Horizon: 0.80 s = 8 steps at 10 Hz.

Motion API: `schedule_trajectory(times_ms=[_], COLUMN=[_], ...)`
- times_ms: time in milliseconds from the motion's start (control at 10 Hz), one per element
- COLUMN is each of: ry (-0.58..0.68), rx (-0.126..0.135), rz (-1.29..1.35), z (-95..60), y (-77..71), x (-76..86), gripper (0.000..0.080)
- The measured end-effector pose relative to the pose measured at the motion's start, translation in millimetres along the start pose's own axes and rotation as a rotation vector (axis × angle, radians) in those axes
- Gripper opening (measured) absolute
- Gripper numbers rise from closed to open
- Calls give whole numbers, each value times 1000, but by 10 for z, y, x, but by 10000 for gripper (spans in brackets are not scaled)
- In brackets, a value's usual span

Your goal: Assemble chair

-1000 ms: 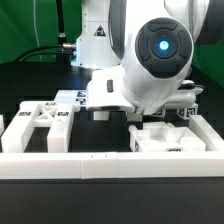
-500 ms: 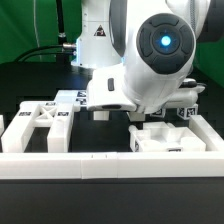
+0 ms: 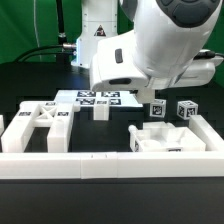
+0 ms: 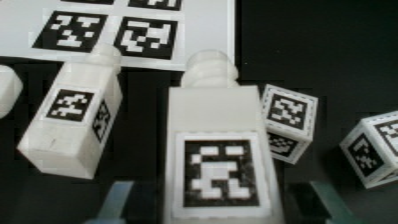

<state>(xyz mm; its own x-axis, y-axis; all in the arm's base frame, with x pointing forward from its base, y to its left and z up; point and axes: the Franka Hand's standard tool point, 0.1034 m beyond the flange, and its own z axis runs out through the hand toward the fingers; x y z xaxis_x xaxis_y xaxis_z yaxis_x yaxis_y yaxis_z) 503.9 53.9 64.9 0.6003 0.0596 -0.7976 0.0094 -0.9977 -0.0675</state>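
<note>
A white chair post [image 4: 221, 130] with a square tag on its face and a peg at its far end stands between my gripper [image 4: 222, 208] fingers [image 4: 121, 200], and the gripper is shut on it. In the exterior view the gripper [image 3: 144, 88] hangs under the arm just in front of the marker board [image 3: 100, 97]. A second white post [image 4: 75, 112] lies beside the held one. Two small tagged blocks [image 4: 288, 120] [image 4: 377, 148] sit on its other side. I cannot tell whether the held post is off the table.
A cross-braced chair side [image 3: 40, 125] lies at the exterior view's left. A panel with a cut-out [image 3: 170, 140] lies at its right, behind the long low border rail [image 3: 110, 165]. The two tagged blocks [image 3: 157, 109] [image 3: 187, 108] stand behind that panel.
The jaws have closed onto the post. The arm's upper part has swung up and toward the exterior view's right, uncovering the marker board and the two tagged blocks.
</note>
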Motion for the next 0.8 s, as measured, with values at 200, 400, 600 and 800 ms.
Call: schedule_trajectory(times_ms=[200, 400, 600, 800], ry=[53, 60, 253, 385], rx=[-23, -21, -24, -26], rz=[-7, -19, -23, -21], z=[-44, -129, -396, -360], y=[-37, -32, -60, -46], x=[72, 23, 184, 153], gripper=[285, 285, 285, 285])
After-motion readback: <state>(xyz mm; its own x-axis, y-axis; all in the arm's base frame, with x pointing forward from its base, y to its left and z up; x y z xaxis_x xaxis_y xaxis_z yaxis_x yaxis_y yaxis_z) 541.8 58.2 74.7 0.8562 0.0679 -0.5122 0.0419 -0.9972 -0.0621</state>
